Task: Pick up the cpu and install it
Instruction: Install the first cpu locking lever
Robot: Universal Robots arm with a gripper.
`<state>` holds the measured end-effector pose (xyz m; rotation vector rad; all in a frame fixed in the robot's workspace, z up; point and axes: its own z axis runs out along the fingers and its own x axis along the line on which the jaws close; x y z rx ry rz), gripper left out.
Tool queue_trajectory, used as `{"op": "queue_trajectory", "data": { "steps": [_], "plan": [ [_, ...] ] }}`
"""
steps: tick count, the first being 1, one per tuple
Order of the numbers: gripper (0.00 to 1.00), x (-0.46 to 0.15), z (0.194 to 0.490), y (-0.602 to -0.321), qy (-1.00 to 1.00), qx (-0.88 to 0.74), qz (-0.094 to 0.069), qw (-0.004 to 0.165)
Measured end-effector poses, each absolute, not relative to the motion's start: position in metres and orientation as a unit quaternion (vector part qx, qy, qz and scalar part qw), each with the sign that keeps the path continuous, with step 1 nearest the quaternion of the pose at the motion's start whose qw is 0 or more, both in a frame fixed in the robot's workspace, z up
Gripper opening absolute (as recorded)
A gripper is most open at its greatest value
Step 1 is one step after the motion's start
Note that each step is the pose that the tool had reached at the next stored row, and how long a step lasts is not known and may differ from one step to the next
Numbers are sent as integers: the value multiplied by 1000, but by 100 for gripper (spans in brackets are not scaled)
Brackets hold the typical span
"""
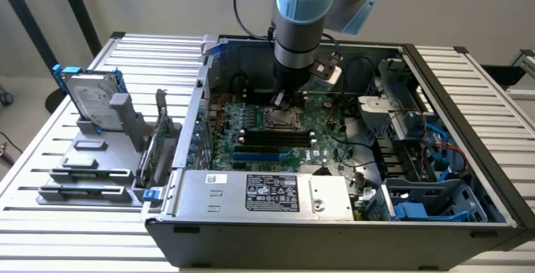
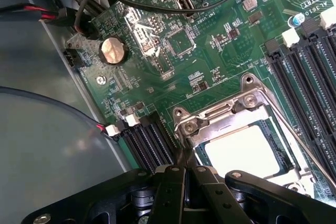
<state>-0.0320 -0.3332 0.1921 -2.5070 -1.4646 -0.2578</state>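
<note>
Wrist view: gripper [image 2: 185, 169] closed, empty, tips at the edge of the socket frame [image 2: 210, 121]; cpu [image 2: 242, 150] seated inside the socket (motherboard [image 2: 173, 40], open computer case [image 1: 468, 173]).

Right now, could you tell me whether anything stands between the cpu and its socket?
Nothing visible does: the cpu already lies inside the socket, framed by the metal bracket. The shut tool sits at the socket's edge, just beside the chip.
</note>
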Motion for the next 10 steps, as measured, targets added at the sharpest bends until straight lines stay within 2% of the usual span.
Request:
{"op": "queue_trajectory", "data": {
  "steps": [10],
  "plan": [
    [11,-31,192,-334,-495,-854,-97,129]
  ]
}}
